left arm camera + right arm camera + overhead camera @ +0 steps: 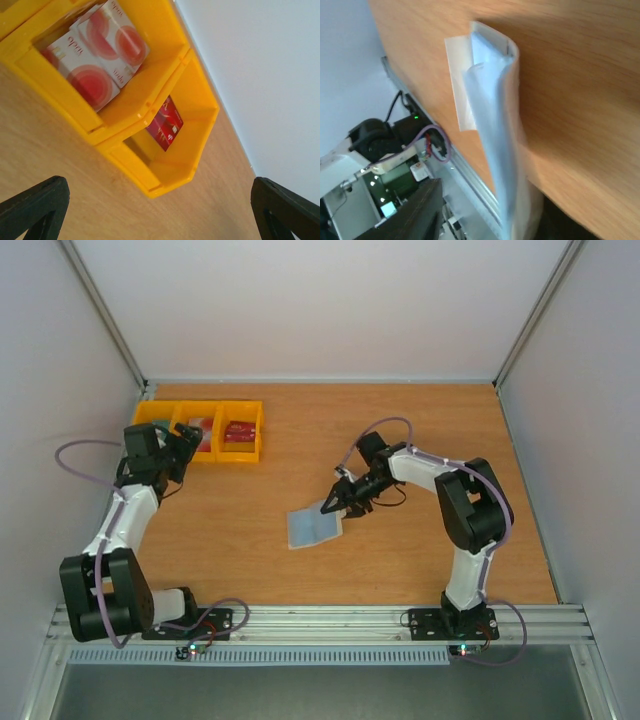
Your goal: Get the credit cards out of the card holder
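Depositing: left pincer (160, 207) gapes above whitish-pink plastic cards (100, 55) in yellow plastic bin (165, 177); right pincer's (338, 503) hold on blue-grey folding holder (313, 528) unclear; check for leftover cards next.

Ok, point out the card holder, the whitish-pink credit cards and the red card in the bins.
card holder (312, 529): top view, its open pale blue inside face.
credit cards (131, 45): left wrist view, a red round mark on one card.
red card (165, 124): left wrist view, its middle.
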{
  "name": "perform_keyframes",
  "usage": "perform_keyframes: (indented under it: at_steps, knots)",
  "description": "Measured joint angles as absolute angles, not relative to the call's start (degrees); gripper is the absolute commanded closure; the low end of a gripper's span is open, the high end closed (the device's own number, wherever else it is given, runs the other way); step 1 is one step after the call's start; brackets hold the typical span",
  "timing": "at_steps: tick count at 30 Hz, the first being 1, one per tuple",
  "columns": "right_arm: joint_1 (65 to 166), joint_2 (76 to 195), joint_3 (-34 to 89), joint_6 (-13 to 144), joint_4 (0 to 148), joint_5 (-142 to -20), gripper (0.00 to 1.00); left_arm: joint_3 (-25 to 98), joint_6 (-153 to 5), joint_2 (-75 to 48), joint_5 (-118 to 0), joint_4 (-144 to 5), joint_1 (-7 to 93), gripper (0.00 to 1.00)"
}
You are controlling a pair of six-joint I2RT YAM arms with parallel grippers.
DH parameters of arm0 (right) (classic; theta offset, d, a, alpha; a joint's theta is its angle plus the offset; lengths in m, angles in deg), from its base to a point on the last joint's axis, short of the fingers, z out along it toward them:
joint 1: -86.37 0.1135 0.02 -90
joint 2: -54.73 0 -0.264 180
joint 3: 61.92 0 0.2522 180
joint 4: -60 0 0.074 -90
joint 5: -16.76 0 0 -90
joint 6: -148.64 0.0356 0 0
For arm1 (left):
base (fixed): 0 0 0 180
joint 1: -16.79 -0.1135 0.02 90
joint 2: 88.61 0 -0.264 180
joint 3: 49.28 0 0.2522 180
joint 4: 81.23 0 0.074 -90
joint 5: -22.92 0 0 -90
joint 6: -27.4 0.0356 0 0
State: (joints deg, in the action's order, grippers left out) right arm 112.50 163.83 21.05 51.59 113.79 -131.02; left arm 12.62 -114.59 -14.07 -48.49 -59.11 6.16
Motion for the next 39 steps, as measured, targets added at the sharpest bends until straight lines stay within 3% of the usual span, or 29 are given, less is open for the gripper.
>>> perform_keyframes:
  at_steps: [1, 2, 3, 11, 16, 22, 27, 39]
  knots:
    - [112.01, 163.59, 20.02, 51.70, 114.23, -130.08, 0.13, 11.57, -114.57, -14.90, -48.49, -59.04, 6.16, 0.01]
    - [111.49, 163.26, 19.02, 52.21, 114.67, -129.03, 0.03, 10.71, -114.55, -15.55, -48.49, -59.04, 6.14, 0.01]
    - [110.77, 162.78, 17.84, 52.38, 115.47, -127.59, 0.02, 10.04, -114.50, -16.08, -48.54, -59.04, 6.14, 0.01]
    - [96.28, 144.82, 16.35, 51.64, 128.17, -109.25, 0.01, 5.64, -112.27, -20.95, -48.89, -61.07, 5.99, 0.01]
    - [89.66, 128.34, 19.21, 52.38, 124.68, -93.32, 0.02, 0.53, -102.87, -24.69, -45.54, -67.59, 5.90, 0.01]
    - [89.26, 116.40, 9.75, 51.11, 106.93, -73.82, 0.01, -4.78, -87.12, -30.24, -46.48, -75.11, 5.94, 0.01]
    - [89.24, 116.29, -3.54, 47.68, 89.92, -63.29, 0.01, -10.29, -75.47, -33.35, -54.15, -80.61, 5.94, 0.01]
    - [89.24, 125.17, -31.93, 36.73, 42.80, -58.52, 0.01, -26.20, -61.50, -33.21, -49.94, -96.98, 6.01, 0.01]
